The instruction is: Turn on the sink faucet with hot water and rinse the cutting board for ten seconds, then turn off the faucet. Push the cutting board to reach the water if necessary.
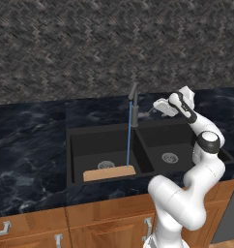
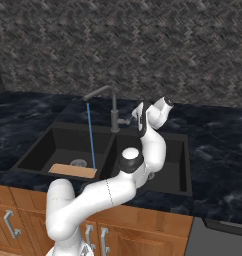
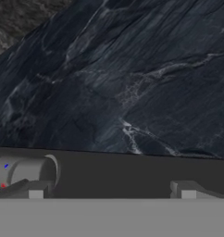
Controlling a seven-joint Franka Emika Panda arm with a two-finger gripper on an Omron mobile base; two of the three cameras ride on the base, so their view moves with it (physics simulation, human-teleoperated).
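Observation:
The dark grey sink faucet [image 1: 134,107] [image 2: 114,116] stands on the divider of the black double-basin sink [image 1: 74,154] [image 2: 43,146]. A thin light-blue stream of water [image 1: 129,135] [image 2: 91,137] falls from its spout into the larger left basin. It lands near the right end of the tan cutting board [image 1: 107,174] [image 2: 70,171], which lies at that basin's front. My gripper [image 1: 154,109] [image 2: 134,115] [image 3: 111,190] hovers open just right of the faucet, beside its thin side lever [image 1: 147,113] [image 2: 125,121]. Nothing is between its fingertips [image 3: 36,190].
Dark marble counter [image 1: 27,145] [image 2: 218,145] [image 3: 132,83] surrounds the sink, with a patterned stone wall [image 1: 90,43] behind. The smaller right basin [image 1: 169,145] has a silver drain [image 1: 169,157]. In the hand view a grey cylinder [image 3: 26,170] with blue and red dots sits at the lower left.

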